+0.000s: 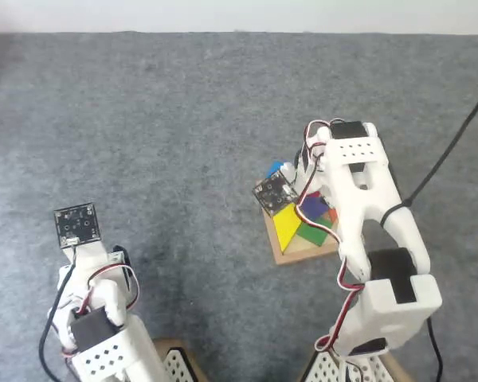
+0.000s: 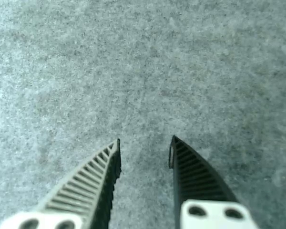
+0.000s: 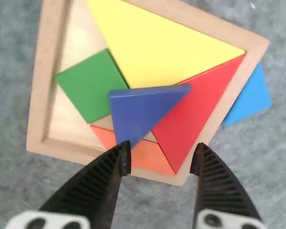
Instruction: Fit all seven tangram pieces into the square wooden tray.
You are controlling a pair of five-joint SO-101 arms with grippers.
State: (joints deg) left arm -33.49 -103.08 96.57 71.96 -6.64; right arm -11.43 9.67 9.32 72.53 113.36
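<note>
The square wooden tray (image 3: pixel 46 71) sits under my right gripper (image 3: pixel 162 150), whose fingers are open just above its near rim. Inside lie a large yellow triangle (image 3: pixel 157 47), a red triangle (image 3: pixel 195 114), a green square (image 3: pixel 88 88) and an orange piece (image 3: pixel 148 157). A dark blue triangle (image 3: pixel 138 109) lies across the red, orange and green pieces. A light blue piece (image 3: pixel 251 95) rests on the carpet against the tray's outer edge. In the high view the tray (image 1: pixel 291 255) is right of centre. My left gripper (image 2: pixel 145 143) is open over bare carpet.
Grey carpet covers the whole table. The left arm (image 1: pixel 95 310) stands at the lower left, far from the tray. The right arm (image 1: pixel 366 207) stretches over the tray's right side. A black cable (image 1: pixel 454 143) runs off to the upper right.
</note>
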